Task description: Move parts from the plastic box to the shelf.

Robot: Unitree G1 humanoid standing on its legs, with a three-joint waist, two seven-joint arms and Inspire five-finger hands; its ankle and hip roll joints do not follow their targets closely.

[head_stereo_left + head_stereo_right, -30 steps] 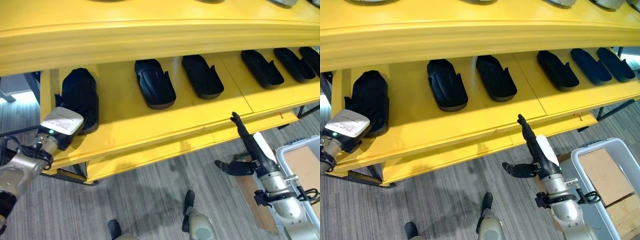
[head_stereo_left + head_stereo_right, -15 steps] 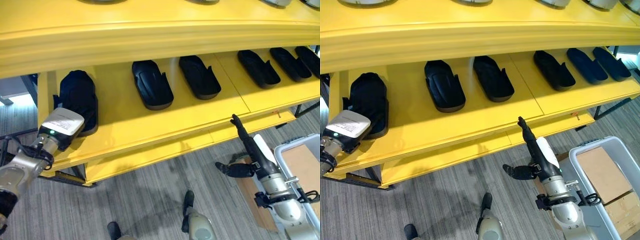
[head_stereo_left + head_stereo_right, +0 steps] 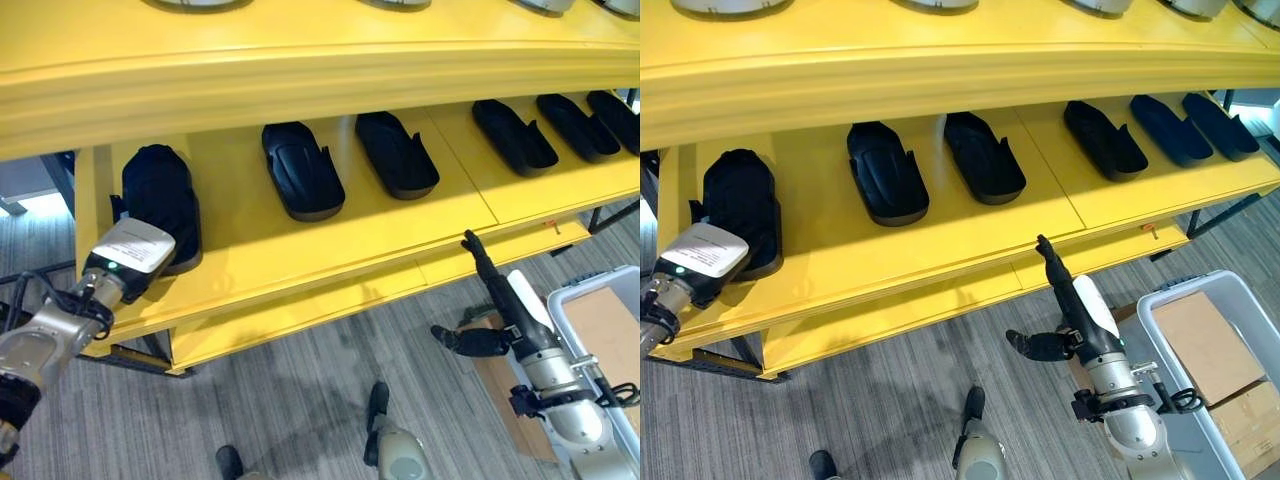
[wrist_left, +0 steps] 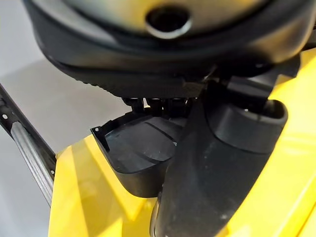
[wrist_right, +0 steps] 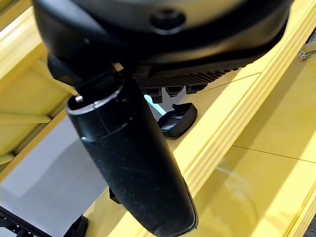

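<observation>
A: Left eye view: the black part (image 3: 160,203) lies at the left end of the lower yellow shelf (image 3: 300,250), flat on the board, w/ the left hand (image 3: 128,258) at its near end. More parts of the same kind lie in a row along the shelf to the right, e.g. second part (image 3: 300,168) and third part (image 3: 396,152), all apart from each other.

B: Does the left hand grip it?

A: I cannot tell. In the left wrist view the thumb (image 4: 217,163) stands beside the rim of the part, but the fingers are hidden behind the hand's bulk. So no claim on open or closed.

B: And the right hand?

A: The right hand (image 3: 1070,300) is in front of the shelf edge, fingers straight and pointing up at the edge, thumb out to the side, holding nothing. The plastic box (image 3: 1160,310) is just beside that arm at lower right; cardboard lies in it.

B: How will the part handle, in your opinion?

A: Prob. a light, stiff moulded shell, hollow, w/ a thin raised rim. It looks smooth, so it may slip on the painted board. I would take hold across the width near one end, thumb on the rim wall, fingers on the opposite side. Not fragile, I think, but the thin rim could flex if squeezed hard.
</observation>
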